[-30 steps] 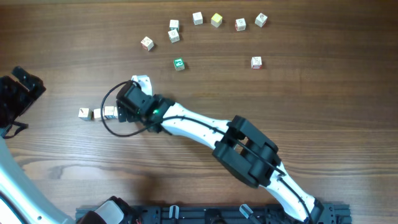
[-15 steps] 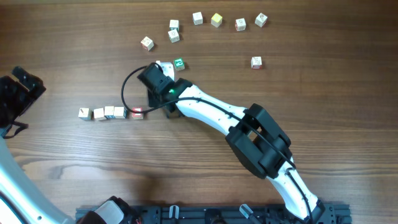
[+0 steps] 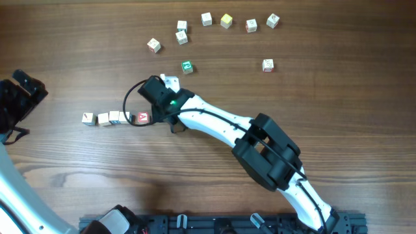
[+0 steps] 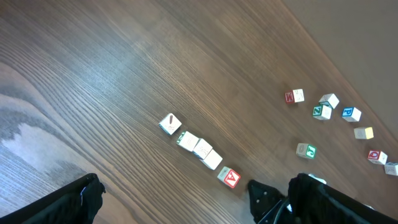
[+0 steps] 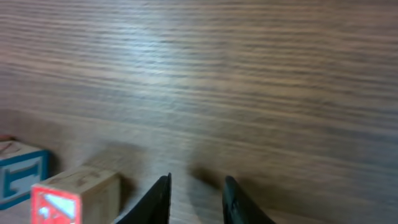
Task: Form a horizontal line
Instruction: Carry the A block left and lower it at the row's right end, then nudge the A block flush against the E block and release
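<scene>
Low over the wooden table [image 3: 312,97], my right claw [image 3: 168,83] hangs empty as seen from overhead, though its gap is unreadable from up there. Just beside it lies the horizontal line [image 3: 114,117], a row of small pale letter cubes. The red "A" cube [image 3: 142,117] is at the end nearest the claw, and I judge it sits there to lengthen the row. A green-faced cube [image 3: 187,66] lies near on the claw's other side, and more loose cubes [image 3: 207,19] are scattered well beyond that. My left claw [image 3: 23,94] rests well apart, past the row's far end, likely to keep clear; its jaws are too dark to tell.

From the left wrist, three middle cubes touch edge to edge. The "A" cube [image 4: 230,177] stands slightly off them and the farthest cube [image 4: 170,124] is turned askew, so the row looks to need tidying.

From the right wrist, my fingers [image 5: 158,199] are parted narrowly with only bare, streaky grain between them. The "A" cube [image 5: 74,193] sits just beside them: raw square-cut wood with a red printed face. Beyond it a blue-lettered cube [image 5: 22,174] shows.
</scene>
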You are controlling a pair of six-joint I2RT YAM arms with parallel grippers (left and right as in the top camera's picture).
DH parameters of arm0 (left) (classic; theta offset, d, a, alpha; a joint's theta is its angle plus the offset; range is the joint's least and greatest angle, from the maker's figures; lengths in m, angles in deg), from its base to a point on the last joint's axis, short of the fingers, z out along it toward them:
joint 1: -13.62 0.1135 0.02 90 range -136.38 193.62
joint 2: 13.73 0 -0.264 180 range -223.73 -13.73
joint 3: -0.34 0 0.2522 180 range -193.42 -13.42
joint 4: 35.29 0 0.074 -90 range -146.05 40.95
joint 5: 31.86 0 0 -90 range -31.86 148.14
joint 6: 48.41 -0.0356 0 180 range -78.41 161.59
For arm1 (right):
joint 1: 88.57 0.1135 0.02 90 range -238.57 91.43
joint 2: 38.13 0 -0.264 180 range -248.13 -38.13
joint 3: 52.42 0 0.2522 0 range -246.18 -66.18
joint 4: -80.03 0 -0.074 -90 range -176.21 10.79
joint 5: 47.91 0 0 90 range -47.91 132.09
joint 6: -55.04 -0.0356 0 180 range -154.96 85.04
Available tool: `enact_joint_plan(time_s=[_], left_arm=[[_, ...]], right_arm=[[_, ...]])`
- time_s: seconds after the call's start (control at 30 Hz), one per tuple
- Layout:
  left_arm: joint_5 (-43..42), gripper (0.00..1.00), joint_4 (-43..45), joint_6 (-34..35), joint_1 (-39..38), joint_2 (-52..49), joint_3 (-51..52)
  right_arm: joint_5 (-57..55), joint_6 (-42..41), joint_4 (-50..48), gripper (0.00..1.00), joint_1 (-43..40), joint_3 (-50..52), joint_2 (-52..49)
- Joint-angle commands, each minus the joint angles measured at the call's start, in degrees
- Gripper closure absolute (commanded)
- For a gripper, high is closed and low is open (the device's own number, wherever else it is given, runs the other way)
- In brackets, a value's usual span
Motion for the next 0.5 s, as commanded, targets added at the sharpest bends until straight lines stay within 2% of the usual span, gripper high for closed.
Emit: enact_joint_plan(time_s=[0.0, 0.23, 0.47], left_arm=[[-0.9, 0.00, 0.1, 0.3, 0.2, 0.0, -1.0], [-0.9, 0.00, 0.1, 0.3, 0.2, 0.0, -1.0], [-0.9, 0.00, 0.1, 0.3, 0.2, 0.0, -1.0]], right_arm=[[3.2, -0.6, -1.0, 0.66, 0.6, 0.5, -0.1], [4.0, -0.7, -0.9, 0.94, 0.8, 0.7, -0.2], [5.8, -3.7, -1.1, 0.95, 1.0, 1.2, -3.0]])
